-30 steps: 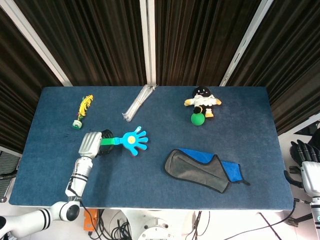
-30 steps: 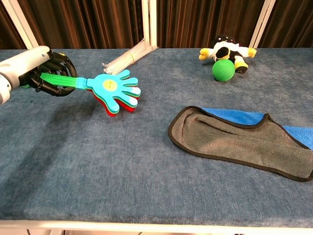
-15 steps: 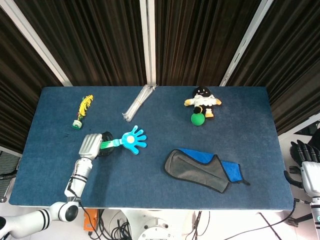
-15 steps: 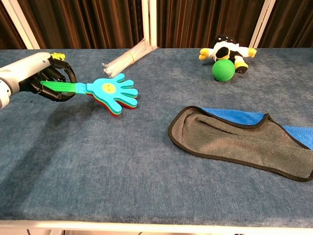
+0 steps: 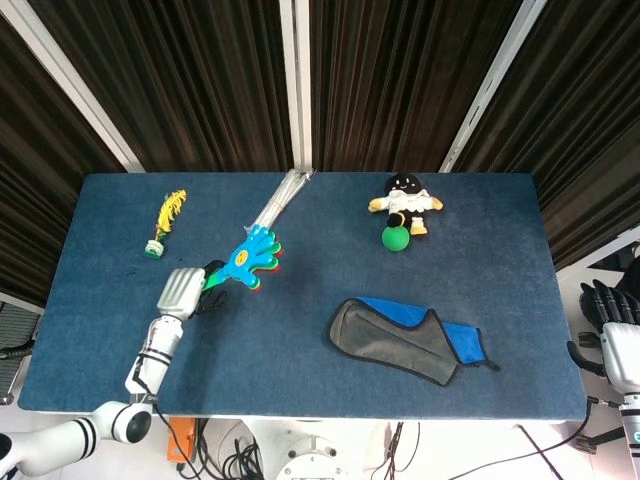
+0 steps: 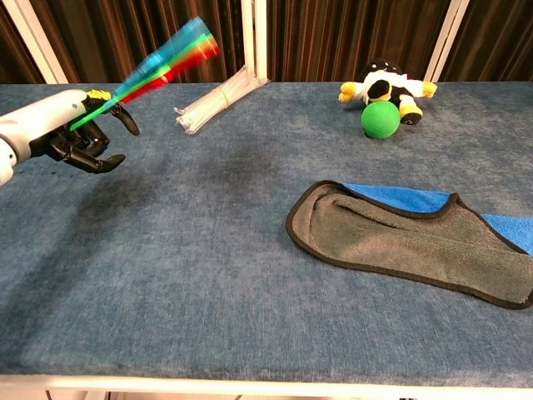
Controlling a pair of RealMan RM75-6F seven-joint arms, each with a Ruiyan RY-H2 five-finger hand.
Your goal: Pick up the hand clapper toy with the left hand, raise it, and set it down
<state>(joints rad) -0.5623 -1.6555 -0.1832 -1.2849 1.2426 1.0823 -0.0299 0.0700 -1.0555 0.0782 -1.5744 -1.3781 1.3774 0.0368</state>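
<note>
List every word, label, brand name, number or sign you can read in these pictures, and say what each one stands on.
There is no readable text in either view.
The hand clapper toy, held by the left hand, is blurred by motion; no lettering shows on it.
The plush doll, green ball, grey and blue cloth, clear plastic bundle and feather toy show no print.
The right hand, at the frame edge, shows no marking.
</note>
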